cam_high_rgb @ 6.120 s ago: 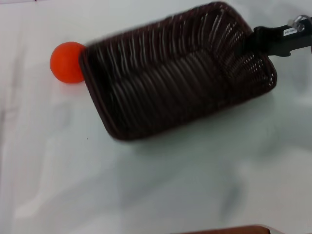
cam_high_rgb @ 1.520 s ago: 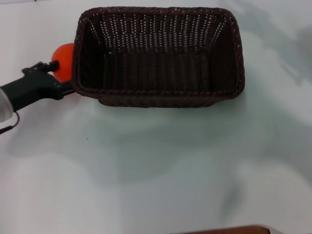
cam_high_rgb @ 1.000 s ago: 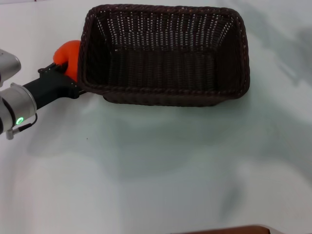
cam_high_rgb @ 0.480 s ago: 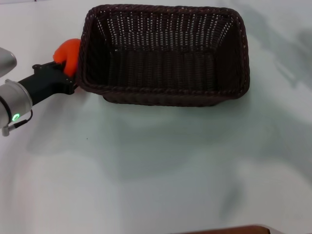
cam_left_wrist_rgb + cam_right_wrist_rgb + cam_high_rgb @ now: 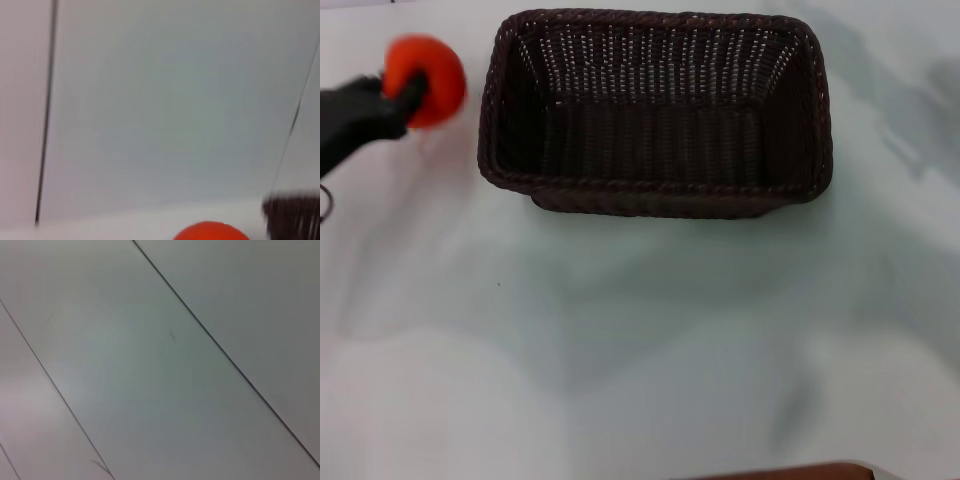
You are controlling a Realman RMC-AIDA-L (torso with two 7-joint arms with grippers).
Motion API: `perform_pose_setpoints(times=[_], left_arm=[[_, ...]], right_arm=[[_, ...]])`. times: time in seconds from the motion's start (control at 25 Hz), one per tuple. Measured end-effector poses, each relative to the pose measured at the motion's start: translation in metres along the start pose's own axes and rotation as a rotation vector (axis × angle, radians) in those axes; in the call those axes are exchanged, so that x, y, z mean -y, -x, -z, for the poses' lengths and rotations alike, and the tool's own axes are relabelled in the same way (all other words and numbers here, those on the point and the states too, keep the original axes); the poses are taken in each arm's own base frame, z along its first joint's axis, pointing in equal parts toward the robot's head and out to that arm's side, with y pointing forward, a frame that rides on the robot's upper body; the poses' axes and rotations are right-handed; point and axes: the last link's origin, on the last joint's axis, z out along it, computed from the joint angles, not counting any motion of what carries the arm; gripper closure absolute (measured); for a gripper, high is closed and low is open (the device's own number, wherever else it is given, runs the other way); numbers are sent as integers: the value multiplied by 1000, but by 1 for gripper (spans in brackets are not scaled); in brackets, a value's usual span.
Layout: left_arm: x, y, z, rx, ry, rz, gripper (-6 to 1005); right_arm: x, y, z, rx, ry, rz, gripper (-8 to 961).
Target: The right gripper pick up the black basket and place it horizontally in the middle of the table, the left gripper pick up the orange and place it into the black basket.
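The left gripper (image 5: 408, 88), a black claw with a bulky body, enters the head view from the left edge and is clenched around the orange (image 5: 425, 78). One slim black finger (image 5: 412, 92) crosses the front of the fruit. The orange is round, bright orange-red, and looks lifted off the table (image 5: 640, 340), with a faint reddish tint on the pale surface below it. It sits to the robot's left of the black basket (image 5: 655, 115), near the basket's left short end but not touching it.

The black basket rests upright on the table in the far middle of the head view, its opening facing up. It is a large rectangular wicker basket, dark brown-black, with a braided rim and sloping sides. Its long axis runs left to right across the view, so its two long sides face toward and away from the robot and its short ends point left and right. Nothing is inside it.

In the left wrist view, the top of the orange (image 5: 211, 231) shows at the lower edge, with a corner of the basket (image 5: 292, 215) at one side, against pale panels crossed by thin dark lines. This view does not show the claw's own fingers.

The right gripper does not appear in any view. The right wrist view shows only pale panels divided by thin dark lines.

A thin strip of brown edge (image 5: 790, 472) shows at the bottom of the head view.
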Motion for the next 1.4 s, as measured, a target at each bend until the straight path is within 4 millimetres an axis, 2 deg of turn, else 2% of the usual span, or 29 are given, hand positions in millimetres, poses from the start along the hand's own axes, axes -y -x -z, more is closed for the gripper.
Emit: perform_pose_setpoints(times=[0.12,0.24,0.4,0.44,0.48,0.56,0.76,1.0,1.2,1.4], left_arm=[[-3,-11,11,-90,43,4,692],[-13,-20,20,-175,122,-2,717],[-39,-30,24,-264,272,-45,751],[-55,-30,22,-281,353,-83,759],[-55,-30,22,-281,353,-83,763],[-77,-28,12,-283,436,-103,771],[-93,-18,0,-295,451,-97,790],[-91,-6,-7,-341,362,-21,796],[-85,-1,-3,-353,303,-52,563],[-55,-1,14,-420,125,-40,388]], right_arm=[[0,1,-2,-10,-2,-13,429],[0,1,-5,-18,-5,-16,429],[0,0,-9,-20,-14,-16,429],[1,1,-10,-20,-17,-18,429],[1,1,-11,-19,-19,-20,429],[1,2,-12,-18,-22,-21,429],[2,4,-12,-17,-28,6,430],[3,13,-12,-28,-26,12,430],[5,22,-15,-73,-27,62,429],[10,32,-6,-219,12,125,429]])
